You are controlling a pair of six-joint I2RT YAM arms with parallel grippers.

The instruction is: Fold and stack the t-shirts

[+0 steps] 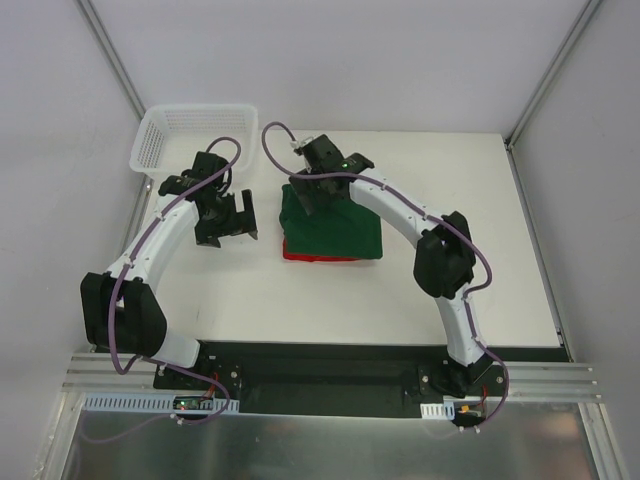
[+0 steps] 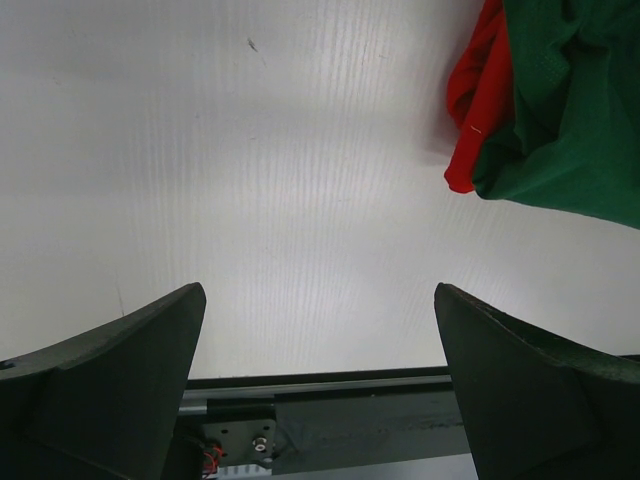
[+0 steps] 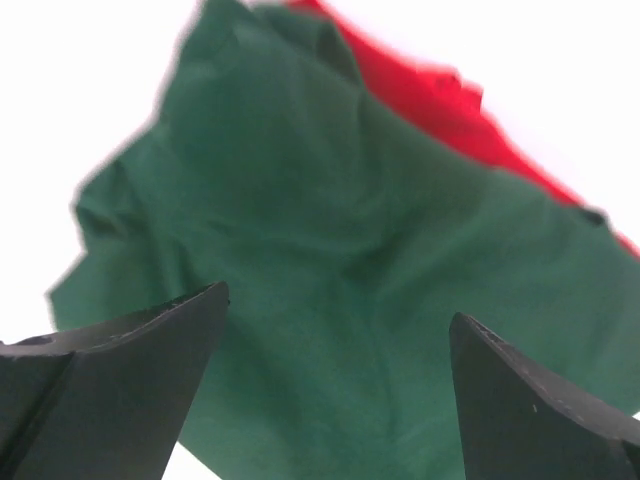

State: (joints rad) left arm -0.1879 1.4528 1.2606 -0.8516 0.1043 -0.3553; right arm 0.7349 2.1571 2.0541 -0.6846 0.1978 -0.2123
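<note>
1. The green t-shirt (image 1: 345,235) lies folded at the middle of the table (image 1: 400,300), directly on top of the red t-shirt (image 1: 310,257). Only a strip of the red one shows, along the near and left edges. In my judgement, this is the stacked arrangement the task calls for.
2. The green shirt's far left corner looks rumpled in the wrist views, so the fold is not entirely neat.
3. The right gripper (image 1: 318,195) hangs over the far edge of the green shirt. Its jaws are wide apart with no cloth between them. Whether the fingertips touch the fabric cannot be told.
4. The left gripper (image 1: 230,225) is over bare table just left of the stack, jaws wide apart and holding nothing. It appears to be parked clear of the work.
5. The white mesh basket (image 1: 175,140) stands at the far left corner, well apart from the shirts.
6. Count: two t-shirts, one basket, two grippers.
</note>
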